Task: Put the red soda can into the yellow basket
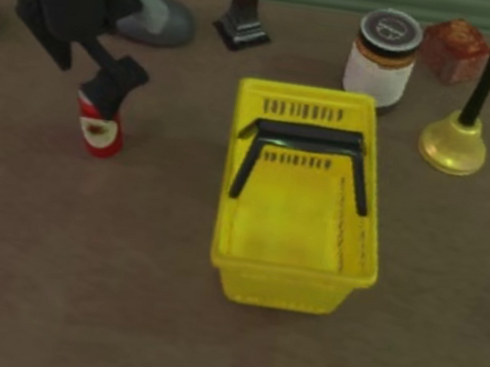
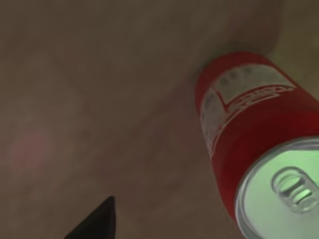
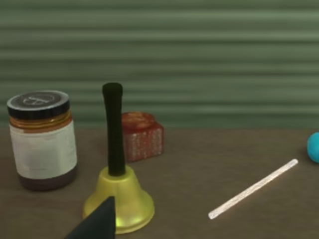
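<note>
While left pincer [image 1: 112, 92] sits atop red soda can [image 1: 100, 127] | finger gap: cannot tell; yellow basket [image 1: 290, 286] apart

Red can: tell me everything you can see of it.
The red can is a small cylinder with a silver top and pull tab, a white label patch with a red mark, metal by its look. It stands upright on the table, left of the yellow basket and apart from it. The left gripper hangs right over its top; contact cannot be told.
</note>
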